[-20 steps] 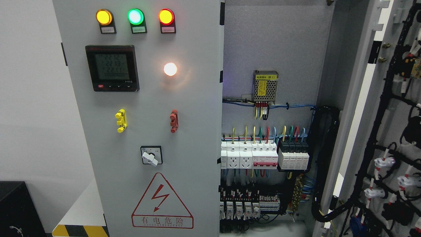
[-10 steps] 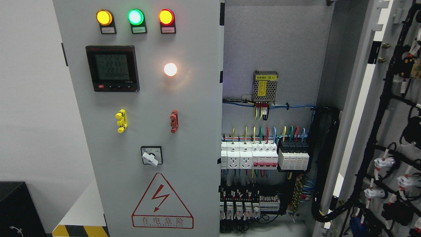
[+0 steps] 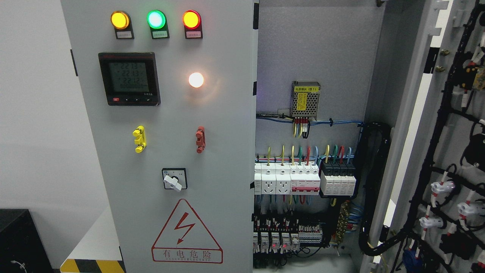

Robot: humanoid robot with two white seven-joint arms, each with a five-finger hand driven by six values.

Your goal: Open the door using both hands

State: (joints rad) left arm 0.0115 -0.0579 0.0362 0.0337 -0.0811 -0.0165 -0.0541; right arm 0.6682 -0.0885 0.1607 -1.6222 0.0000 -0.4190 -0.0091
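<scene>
The grey cabinet's left door [image 3: 212, 113] stands shut and faces me, carrying four lit lamps, a digital meter [image 3: 129, 78], a yellow handle [image 3: 139, 139], a red handle [image 3: 200, 139] and a rotary switch [image 3: 174, 179]. The right door [image 3: 447, 125] is swung wide open at the picture's right, with its wired inner face towards me. Between them the cabinet interior [image 3: 314, 49] shows breakers [image 3: 305, 178] and coloured wiring. Neither of my hands nor arms appears in the head view.
A white wall fills the left side. A black box [image 3: 19, 239] sits at the lower left, beside a yellow and black striped edge [image 3: 91, 265]. Thick black cable bundles [image 3: 373, 189] hang by the open door's hinge side.
Nothing in view has moved; only the meter's digits have flickered to new readings.
</scene>
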